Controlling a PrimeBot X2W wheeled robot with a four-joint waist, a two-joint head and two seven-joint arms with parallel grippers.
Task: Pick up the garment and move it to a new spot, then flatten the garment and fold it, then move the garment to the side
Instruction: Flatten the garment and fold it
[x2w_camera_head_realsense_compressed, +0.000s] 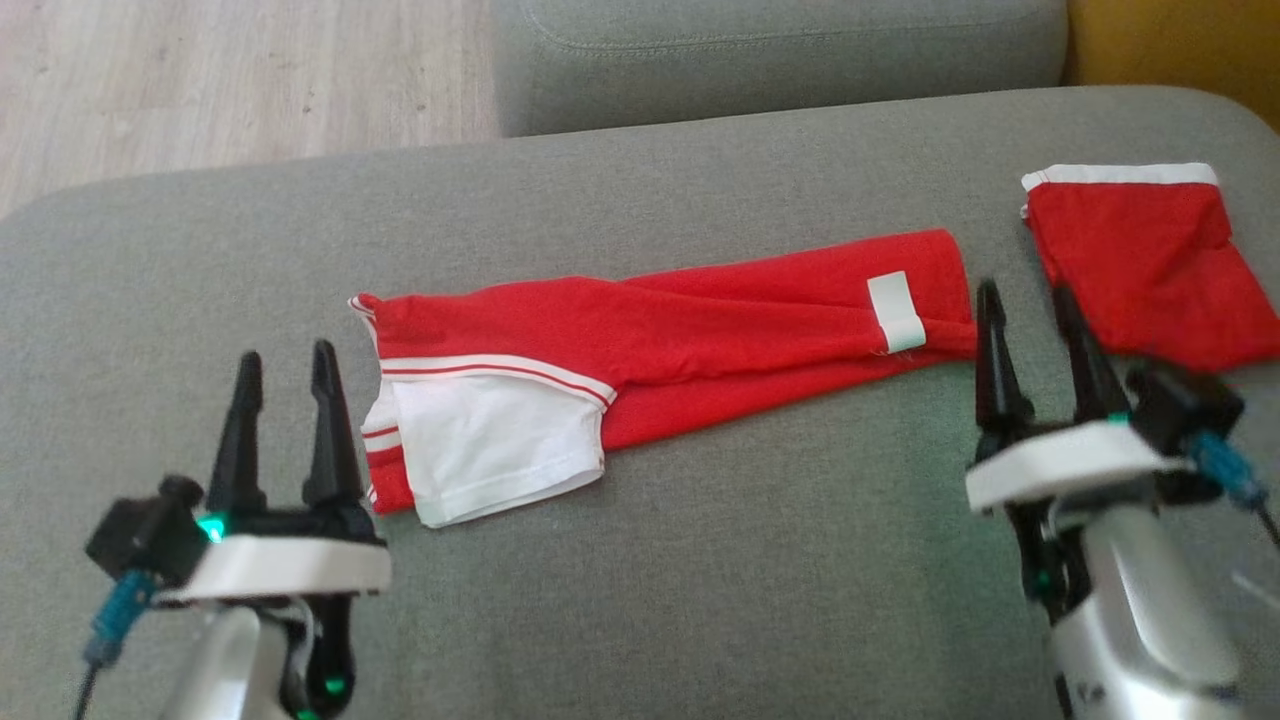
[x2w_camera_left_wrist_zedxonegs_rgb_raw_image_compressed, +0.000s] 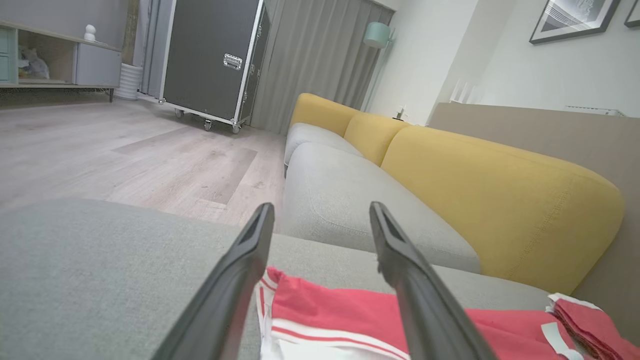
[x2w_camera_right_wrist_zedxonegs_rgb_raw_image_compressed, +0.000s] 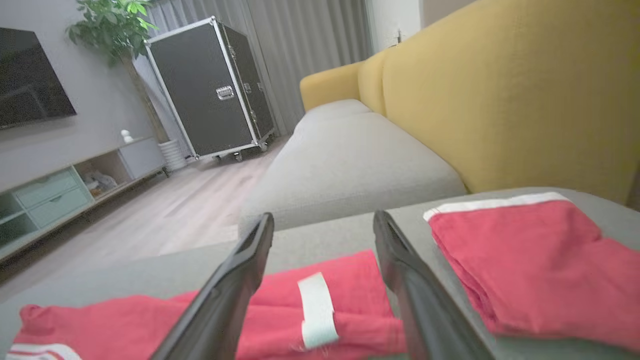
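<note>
Head view: the left gripper (x2w_camera_head_realsense_compressed: 286, 352) and the right gripper (x2w_camera_head_realsense_compressed: 1025, 290) both have their fingers spread wide and hold nothing. The red and white garment (x2w_camera_head_realsense_compressed: 700, 340) lies between them as one long folded strip on the grey seat (x2w_camera_head_realsense_compressed: 700, 560). A second red piece (x2w_camera_head_realsense_compressed: 1150, 270) lies folded at the right, making two in all.

Left wrist view: the garment's striped end lies below the spread fingers. Beyond it are a wood floor (x2w_camera_left_wrist_zedxonegs_rgb_raw_image_compressed: 125, 150), one black wheeled case (x2w_camera_left_wrist_zedxonegs_rgb_raw_image_compressed: 210, 55) and a yellow backrest (x2w_camera_left_wrist_zedxonegs_rgb_raw_image_compressed: 500, 200).

Right wrist view: the parted fingers are over the garment's tabbed end.

Two red garments (x2w_camera_head_realsense_compressed: 700, 350) (x2w_camera_head_realsense_compressed: 1150, 270), two tools (x2w_camera_head_realsense_compressed: 286, 350) (x2w_camera_head_realsense_compressed: 1024, 289)
</note>
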